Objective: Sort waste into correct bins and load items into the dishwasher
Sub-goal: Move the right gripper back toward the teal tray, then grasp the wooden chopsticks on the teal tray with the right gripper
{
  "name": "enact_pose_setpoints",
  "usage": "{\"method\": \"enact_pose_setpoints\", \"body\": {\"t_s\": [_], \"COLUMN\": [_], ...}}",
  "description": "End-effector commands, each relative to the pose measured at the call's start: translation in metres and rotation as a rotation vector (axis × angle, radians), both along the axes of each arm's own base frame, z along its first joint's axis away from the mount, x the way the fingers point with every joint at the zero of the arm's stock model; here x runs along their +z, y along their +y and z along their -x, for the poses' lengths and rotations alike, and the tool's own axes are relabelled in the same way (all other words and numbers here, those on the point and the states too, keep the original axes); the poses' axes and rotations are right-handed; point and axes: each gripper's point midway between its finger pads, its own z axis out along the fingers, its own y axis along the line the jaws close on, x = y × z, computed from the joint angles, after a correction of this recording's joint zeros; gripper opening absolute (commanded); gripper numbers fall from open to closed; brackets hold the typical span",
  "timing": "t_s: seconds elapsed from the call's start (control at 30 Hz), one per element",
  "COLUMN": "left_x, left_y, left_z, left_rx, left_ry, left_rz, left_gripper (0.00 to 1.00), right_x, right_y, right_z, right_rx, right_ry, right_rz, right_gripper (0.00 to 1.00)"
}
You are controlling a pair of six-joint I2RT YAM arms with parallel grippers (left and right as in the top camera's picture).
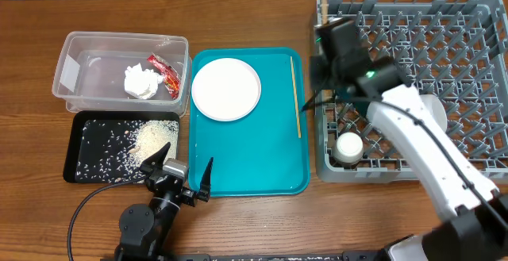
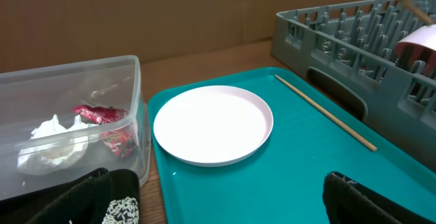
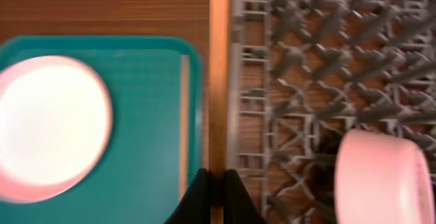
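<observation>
My right gripper is shut on a wooden chopstick and holds it over the left edge of the grey dish rack; the stick's tip shows at the rack's far left corner. A second chopstick and the white plate lie on the teal tray. A pink bowl and a tiny white cup sit in the rack. My left gripper is open and empty at the teal tray's front left.
The clear tub holds the napkin and red wrapper. The black tray in front of it holds rice grains. The teal tray lies between the bins and the rack.
</observation>
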Motion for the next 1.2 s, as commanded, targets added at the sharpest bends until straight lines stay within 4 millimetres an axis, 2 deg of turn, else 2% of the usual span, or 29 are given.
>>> {"method": "enact_pose_setpoints", "body": {"t_s": [0.0,0.03,0.1,0.17,0.2,0.27,0.4,0.5,0.53,0.6,0.7,0.9,1.0,1.17], "left_x": [0.001,0.001,0.001,0.001,0.001,0.001,0.001,0.001,0.001,0.001,0.001,0.001,0.001,0.001], "left_y": [-0.001,-0.001,-0.001,-0.001,-0.001,-0.001,-0.001,-0.001,-0.001,-0.001,-0.001,-0.001,-0.001,-0.001], "left_z": [0.001,0.001,0.001,0.001,0.001,0.001,0.001,0.001,0.001,0.001,0.001,0.001,0.001,0.001], "left_rx": [-0.007,-0.007,-0.007,-0.007,-0.007,-0.007,-0.007,-0.007,-0.007,-0.007,-0.007,-0.007,-0.007,-0.007], "left_ry": [-0.009,-0.009,-0.009,-0.010,-0.009,-0.009,-0.009,-0.009,-0.009,-0.010,-0.009,-0.010,-0.009,-0.009], "left_rz": [-0.005,-0.005,-0.005,-0.005,-0.005,-0.005,-0.005,-0.005,-0.005,-0.005,-0.005,-0.005,-0.005,-0.005], "left_gripper": [1.00,1.00,1.00,1.00,1.00,1.00,1.00,1.00,1.00,1.00,1.00,1.00,1.00,1.00], "right_x": [-0.044,-0.054,-0.065,-0.067,-0.065,-0.056,-0.038,-0.040,-0.047,-0.059,-0.078,-0.126,-0.154,-0.182], "right_y": [-0.009,-0.012,-0.021,-0.028,-0.026,-0.011,0.038,0.068,0.084,0.095,0.091,0.081,0.079,0.067], "right_z": [0.001,0.001,0.000,-0.001,-0.001,0.003,0.021,0.035,0.042,0.045,0.037,0.008,0.003,0.004], "right_rx": [0.042,0.033,0.008,-0.011,-0.006,0.033,0.158,0.199,0.213,0.204,0.132,0.083,0.113,0.092], "right_ry": [0.109,0.133,0.155,0.154,0.151,0.149,0.133,0.141,0.146,0.138,0.117,0.093,0.120,0.158], "right_rz": [0.046,0.067,0.121,0.160,0.158,0.120,0.031,0.002,-0.007,0.007,0.073,0.195,0.249,0.326], "right_gripper": [0.04,0.06,0.21,0.40,0.43,0.45,0.48,0.47,0.47,0.47,0.47,0.47,0.47,0.46]}}
